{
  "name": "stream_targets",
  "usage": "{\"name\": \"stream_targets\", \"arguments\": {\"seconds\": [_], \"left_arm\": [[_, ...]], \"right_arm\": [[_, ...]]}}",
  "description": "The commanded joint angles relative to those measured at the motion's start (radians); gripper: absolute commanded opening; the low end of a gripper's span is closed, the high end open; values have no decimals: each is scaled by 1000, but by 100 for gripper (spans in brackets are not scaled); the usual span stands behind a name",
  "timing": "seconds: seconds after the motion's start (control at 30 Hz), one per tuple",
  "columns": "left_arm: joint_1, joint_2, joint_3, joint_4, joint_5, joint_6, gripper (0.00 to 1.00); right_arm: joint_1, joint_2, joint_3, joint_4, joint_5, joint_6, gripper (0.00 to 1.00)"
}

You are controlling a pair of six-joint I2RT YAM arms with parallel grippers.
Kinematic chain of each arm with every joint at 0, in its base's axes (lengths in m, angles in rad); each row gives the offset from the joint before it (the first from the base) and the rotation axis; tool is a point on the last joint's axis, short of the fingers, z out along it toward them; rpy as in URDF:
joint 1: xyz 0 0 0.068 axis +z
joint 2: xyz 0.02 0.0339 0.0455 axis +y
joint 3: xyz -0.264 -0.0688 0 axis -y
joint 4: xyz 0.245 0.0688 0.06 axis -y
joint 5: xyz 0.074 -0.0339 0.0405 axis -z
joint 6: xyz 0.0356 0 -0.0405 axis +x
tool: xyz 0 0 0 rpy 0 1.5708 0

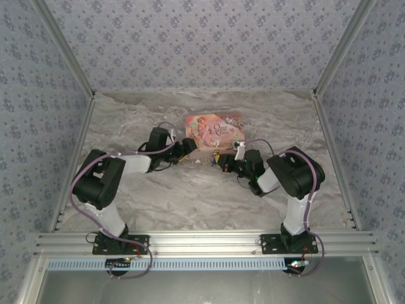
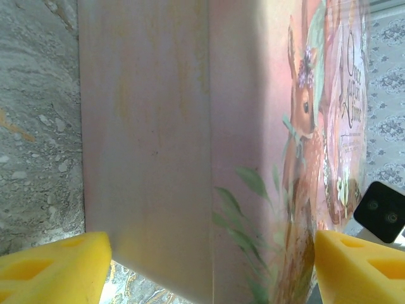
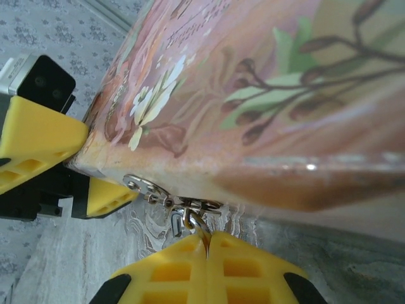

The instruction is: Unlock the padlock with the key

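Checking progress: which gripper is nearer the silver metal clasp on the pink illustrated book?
Right: the right gripper sits at the clasp, jaws shut; the left gripper straddles the book corner beside it.

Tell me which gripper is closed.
The right gripper, pinched shut on a thin metal piece; the left gripper stands wide open around the pink book.

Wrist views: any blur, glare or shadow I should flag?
Left wrist: book soft and washed out at left, shaded band down its middle. Right wrist: book blurred at right, small glare spot on its edge; metal ring at the right gripper sharp.
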Motion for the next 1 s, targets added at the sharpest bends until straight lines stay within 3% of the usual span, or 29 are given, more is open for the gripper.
{"name": "stream_targets", "arguments": {"seconds": [0.0, 0.37, 0.97], "left_arm": [[-11, 7, -55, -96, -18, 4, 81], [-25, -7, -94, -86, -22, -12, 81], [-58, -67, -117, -116, -44, -27, 82]], "right_arm": [[-4, -1, -5, 120, 59, 75, 0], [-9, -41, -53, 123, 155, 169, 0], [-14, -81, -7, 81, 173, 285, 0]]}}
